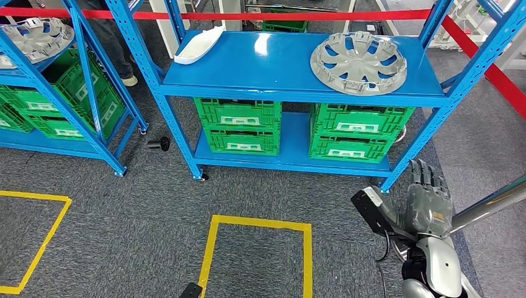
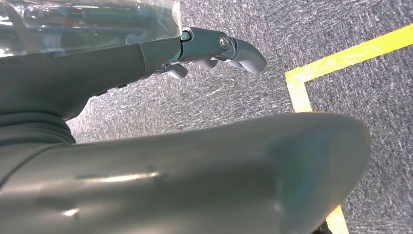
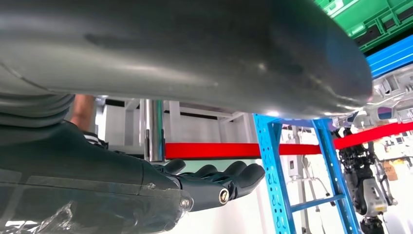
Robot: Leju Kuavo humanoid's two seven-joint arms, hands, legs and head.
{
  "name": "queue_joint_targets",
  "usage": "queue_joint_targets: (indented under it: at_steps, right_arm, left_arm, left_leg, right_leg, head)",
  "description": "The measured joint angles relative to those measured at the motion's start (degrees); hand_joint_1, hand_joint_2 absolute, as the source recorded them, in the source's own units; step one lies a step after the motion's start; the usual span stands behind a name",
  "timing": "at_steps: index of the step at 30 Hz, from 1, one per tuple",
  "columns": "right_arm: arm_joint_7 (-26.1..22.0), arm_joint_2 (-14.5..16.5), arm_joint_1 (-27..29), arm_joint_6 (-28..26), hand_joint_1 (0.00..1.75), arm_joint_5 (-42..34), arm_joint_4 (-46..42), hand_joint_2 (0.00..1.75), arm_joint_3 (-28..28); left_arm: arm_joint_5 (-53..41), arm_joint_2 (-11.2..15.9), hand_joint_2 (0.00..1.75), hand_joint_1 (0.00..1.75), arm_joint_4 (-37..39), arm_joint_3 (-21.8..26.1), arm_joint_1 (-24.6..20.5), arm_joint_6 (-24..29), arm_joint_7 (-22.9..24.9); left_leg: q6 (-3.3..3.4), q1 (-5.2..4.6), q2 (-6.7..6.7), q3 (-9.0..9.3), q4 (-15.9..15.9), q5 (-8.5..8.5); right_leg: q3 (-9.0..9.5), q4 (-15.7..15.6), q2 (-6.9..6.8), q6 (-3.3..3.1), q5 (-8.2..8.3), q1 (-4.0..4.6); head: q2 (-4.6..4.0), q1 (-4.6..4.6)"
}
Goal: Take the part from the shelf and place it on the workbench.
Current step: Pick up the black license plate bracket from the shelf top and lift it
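Your right hand (image 1: 428,197) is held out level beside the blue steel shelf (image 1: 291,74), fingers extended and apart, holding nothing. Your left hand (image 2: 214,48) hangs over grey carpet (image 2: 234,92) near a yellow floor line (image 2: 341,58), fingers lightly curled around nothing. The silver spoked wheel cover (image 1: 358,63) lies on the shelf's top deck, right side, above green plastic crates (image 1: 360,131).

You see a silver right arm ending in a grey, dark-fingered right hand (image 1: 428,198), black cable looping beside its glossy wrist cover.
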Motion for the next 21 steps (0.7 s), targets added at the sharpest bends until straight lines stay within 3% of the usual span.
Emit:
queue_joint_targets:
  at_steps: [21]
  right_arm:
    - [-0.3, 0.4, 0.3, 0.0, 0.00, -0.1, 0.0, 0.00, 0.0]
  left_arm:
    - [-0.1, 0.0, 0.00, 0.00, 0.0, 0.0, 0.0, -0.2, -0.1]
  left_leg:
    - [0.00, 0.00, 0.00, 0.00, 0.0, 0.00]
  right_leg:
    - [0.00, 0.0, 0.00, 0.00, 0.00, 0.00]
  head:
    - [0.00, 0.00]
